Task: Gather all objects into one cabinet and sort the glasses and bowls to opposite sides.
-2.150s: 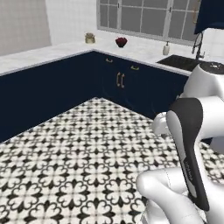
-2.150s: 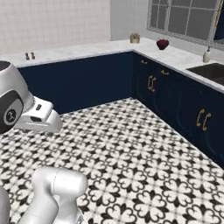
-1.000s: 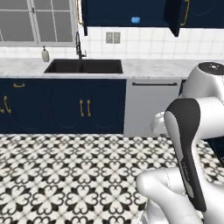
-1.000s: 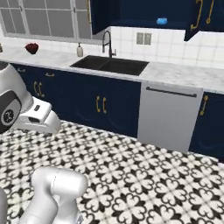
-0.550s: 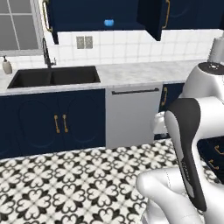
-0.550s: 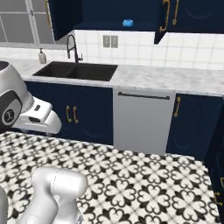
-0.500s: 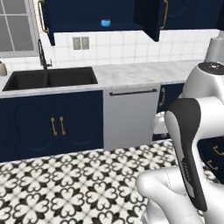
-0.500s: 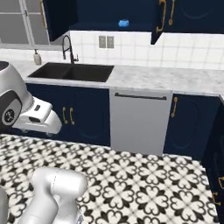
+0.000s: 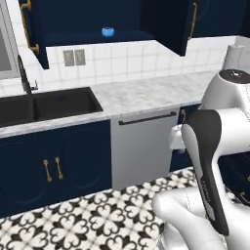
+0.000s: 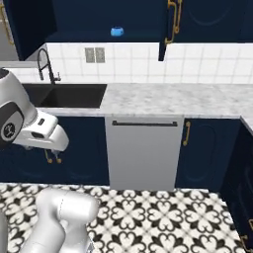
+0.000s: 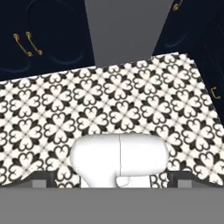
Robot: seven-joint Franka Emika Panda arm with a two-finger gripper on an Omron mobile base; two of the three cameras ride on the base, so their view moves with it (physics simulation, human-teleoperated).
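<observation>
One small blue bowl [image 9: 108, 32] is all I can count of the vessels, sitting alone on the shelf board of the open navy wall cabinet [image 9: 88, 19], roughly above the spot where the sink meets the marble. Two cabinet doors [image 9: 166, 24] stand swung outward, each with a brass handle. Below, one black sink [image 9: 44, 105] with one dark tap [image 9: 23, 78] is set into the white marble bench [image 9: 146, 90], and one grey dishwasher front [image 9: 144, 146] sits under it between navy base doors. Two grey wall outlets [image 9: 74, 57] are on the tiled backsplash.

From where I stand the white arm [image 9: 210, 161] is folded up close to its own base, elbow raised, with the hand pointing down at the patterned black-and-white floor [image 11: 122, 100]. The tool [image 11: 112, 177] hangs over those tiles with its fingers spread as wide as they go, gripping nothing and touching nothing.
</observation>
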